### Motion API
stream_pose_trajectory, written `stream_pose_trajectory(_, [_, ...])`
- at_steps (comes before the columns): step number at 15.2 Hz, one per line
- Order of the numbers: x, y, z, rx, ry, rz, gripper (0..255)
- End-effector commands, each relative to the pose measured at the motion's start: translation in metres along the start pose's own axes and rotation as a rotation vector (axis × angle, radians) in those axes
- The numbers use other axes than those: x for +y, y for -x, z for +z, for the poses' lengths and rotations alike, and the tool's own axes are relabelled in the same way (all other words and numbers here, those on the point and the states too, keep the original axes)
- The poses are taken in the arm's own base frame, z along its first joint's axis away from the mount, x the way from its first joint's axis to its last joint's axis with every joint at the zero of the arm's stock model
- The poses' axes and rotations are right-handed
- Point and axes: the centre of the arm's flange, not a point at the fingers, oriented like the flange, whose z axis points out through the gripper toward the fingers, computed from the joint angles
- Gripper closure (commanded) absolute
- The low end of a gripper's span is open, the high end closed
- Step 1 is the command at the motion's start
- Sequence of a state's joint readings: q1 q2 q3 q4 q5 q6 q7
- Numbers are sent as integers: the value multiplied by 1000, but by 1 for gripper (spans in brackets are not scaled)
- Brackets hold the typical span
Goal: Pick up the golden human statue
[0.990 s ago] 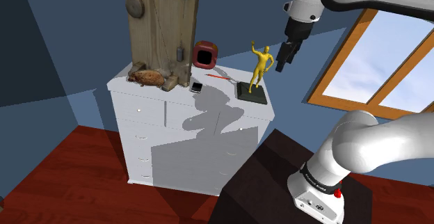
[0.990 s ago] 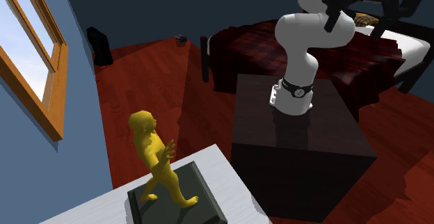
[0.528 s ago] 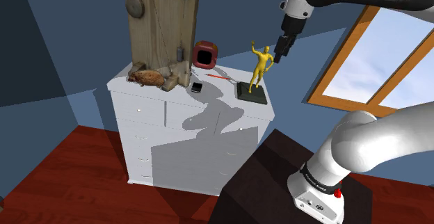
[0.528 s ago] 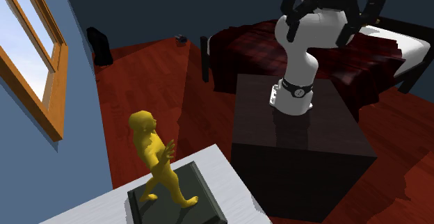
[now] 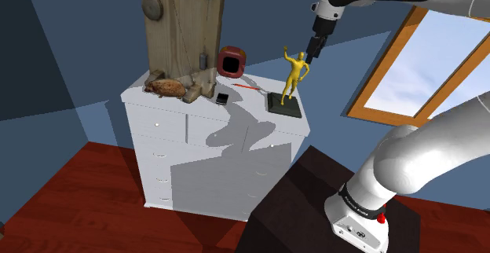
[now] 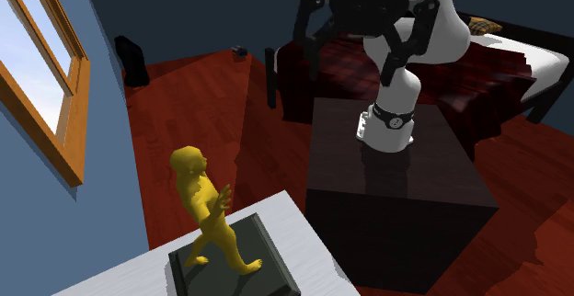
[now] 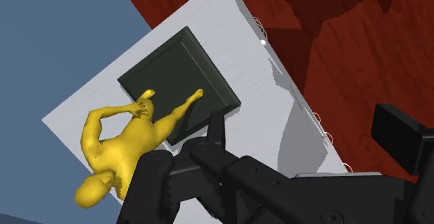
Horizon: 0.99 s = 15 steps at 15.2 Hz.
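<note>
Pincer: the black pincer [image 5: 312,56] hangs in the air close by the statue's head, on the shoulder view's right of it and apart from it. In the wrist view its two fingers stand wide apart with nothing between them.
Statue: the golden human statue [image 5: 294,77] stands upright with one arm raised. Seen from the wrist camera, it lies off to the side of one finger, not between the two.
Base: the statue's feet are planted on a dark square base [image 5: 284,105], which lies flat near the end of the chest top at the shoulder view's right.
Chest: a white chest of drawers [image 5: 196,145] carries everything, set against blue walls.
Other things on it: a tall weathered wooden post [image 5: 182,23] stands at the far end at the shoulder view's left, with a brown lump [image 5: 165,86] at its foot. A red cup-like thing [image 5: 232,61] stands between the post and the statue. Nearer the front lie a small dark phone-like slab [image 5: 222,98] and a thin red stick [image 5: 245,87].
Arm: the white arm [image 5: 424,157] rises from its dark box stand [image 6: 405,188] and arches over toward the chest.
Room: there is a red-brown wooden floor [image 6: 184,101] and a wood-framed window [image 5: 408,71] behind the arm.
</note>
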State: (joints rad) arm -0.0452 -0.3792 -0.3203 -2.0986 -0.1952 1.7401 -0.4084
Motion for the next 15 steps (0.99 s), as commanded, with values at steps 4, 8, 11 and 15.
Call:
stream_pose_trajectory(4, [58, -29, 9, 3, -11, -22, 0])
stream_pose_trajectory(8, [105, -53, 19, 4, -21, -39, 0])
stream_pose_trajectory(11, [141, -72, 26, 6, -28, -51, 0])
stream_pose_trajectory(15, [187, -98, 36, 8, -38, -68, 0])
